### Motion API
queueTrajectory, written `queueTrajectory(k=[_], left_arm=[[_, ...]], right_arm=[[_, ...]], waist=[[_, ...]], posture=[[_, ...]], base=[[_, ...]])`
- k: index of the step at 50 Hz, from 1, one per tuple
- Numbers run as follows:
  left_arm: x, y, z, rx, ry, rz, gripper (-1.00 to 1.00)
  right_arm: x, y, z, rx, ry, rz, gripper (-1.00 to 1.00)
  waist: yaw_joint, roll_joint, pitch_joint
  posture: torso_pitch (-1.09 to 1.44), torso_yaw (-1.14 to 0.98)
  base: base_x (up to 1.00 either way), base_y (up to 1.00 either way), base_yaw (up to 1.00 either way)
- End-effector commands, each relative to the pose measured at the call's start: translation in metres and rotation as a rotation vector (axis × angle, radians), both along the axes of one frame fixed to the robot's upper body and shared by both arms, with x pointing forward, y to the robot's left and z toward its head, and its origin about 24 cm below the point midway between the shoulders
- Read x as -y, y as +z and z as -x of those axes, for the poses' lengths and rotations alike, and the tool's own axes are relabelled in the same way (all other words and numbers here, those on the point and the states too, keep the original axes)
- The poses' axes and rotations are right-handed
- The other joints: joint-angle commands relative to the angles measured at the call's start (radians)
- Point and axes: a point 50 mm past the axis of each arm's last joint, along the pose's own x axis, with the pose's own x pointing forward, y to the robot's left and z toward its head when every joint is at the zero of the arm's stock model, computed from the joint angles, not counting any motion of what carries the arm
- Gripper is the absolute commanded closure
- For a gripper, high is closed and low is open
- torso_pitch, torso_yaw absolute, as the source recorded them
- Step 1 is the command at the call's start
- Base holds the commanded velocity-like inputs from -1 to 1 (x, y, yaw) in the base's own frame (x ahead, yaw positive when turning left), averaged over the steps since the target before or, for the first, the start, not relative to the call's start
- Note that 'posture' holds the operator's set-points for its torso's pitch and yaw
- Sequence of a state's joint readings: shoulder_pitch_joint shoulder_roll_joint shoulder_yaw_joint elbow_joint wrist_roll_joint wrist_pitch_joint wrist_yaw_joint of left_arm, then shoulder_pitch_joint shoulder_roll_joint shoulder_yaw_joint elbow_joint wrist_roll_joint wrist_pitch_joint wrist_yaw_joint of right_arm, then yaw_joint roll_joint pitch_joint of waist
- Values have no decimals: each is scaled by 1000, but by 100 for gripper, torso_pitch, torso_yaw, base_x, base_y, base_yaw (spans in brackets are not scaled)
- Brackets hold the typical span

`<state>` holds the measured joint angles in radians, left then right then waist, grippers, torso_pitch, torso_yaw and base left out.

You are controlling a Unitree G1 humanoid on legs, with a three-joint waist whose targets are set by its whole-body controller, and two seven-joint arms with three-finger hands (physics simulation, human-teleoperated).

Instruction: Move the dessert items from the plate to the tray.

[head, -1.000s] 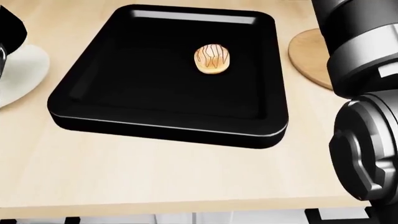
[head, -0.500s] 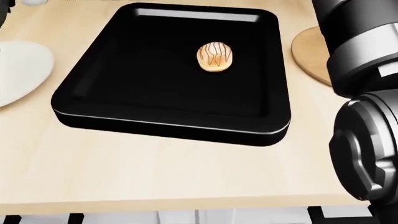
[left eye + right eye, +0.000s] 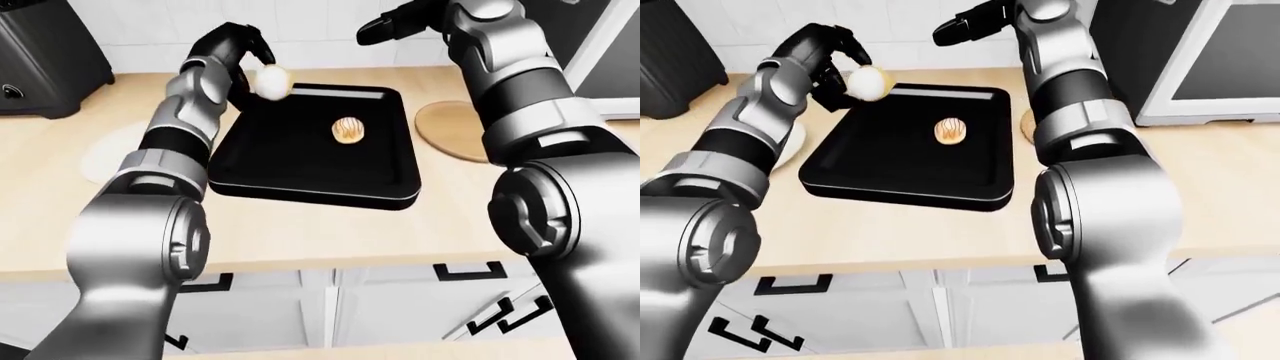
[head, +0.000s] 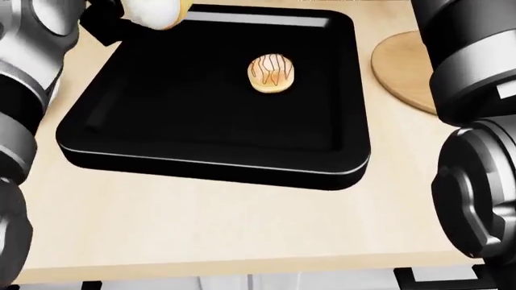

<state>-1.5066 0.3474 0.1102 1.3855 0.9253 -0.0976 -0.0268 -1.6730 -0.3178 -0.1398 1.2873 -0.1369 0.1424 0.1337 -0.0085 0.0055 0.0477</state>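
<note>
Your left hand [image 3: 235, 52] is clamped on a pale round dessert [image 3: 271, 82], fingers curled round it, holding it in the air above the far-left corner of the black tray [image 3: 250, 161], clear of the tray floor. One striped pastry [image 3: 348, 130] already lies inside the tray, right of centre and toward its far edge, well apart from the held dessert. The tray sits flat on the light wood worktop [image 3: 300, 232], set back from the near edge. The white plate [image 3: 792, 146] lies on the worktop just left of the tray, only partly hidden behind your left forearm, and looks empty. A round wooden board [image 3: 450, 131] rests on the worktop just right of the tray. Your right hand [image 3: 385, 26] hangs high beyond the tray's far edge, fingers closed together, holding nothing
</note>
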Motion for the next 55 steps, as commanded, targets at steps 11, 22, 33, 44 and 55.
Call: queueTrajectory(k=[11,22,33,44,55], left_arm=[[17,31,4,213,45,-294,36],[35,11,2,194,15,-495,30],[47,-8,1,162,-20,-553,9],[41,0,1,184,19,-594,-100],[25,39,5,265,102,-543,-100]], right_arm=[[-3,31,9,114,15,-5,-100],[-2,32,10,117,14,-8,-100],[-1,33,10,119,15,-12,-100],[-1,32,10,118,16,-13,-100],[0,33,10,120,11,-16,-100]], waist=[[0,-8,-40],[3,-14,-40],[4,-19,-42],[4,-17,-42],[2,-14,-41]], posture=[[0,0],[0,0],[0,0],[0,0],[0,0]], base=[[0,0,0],[0,0,0],[0,0,0],[0,0,0],[0,0,0]])
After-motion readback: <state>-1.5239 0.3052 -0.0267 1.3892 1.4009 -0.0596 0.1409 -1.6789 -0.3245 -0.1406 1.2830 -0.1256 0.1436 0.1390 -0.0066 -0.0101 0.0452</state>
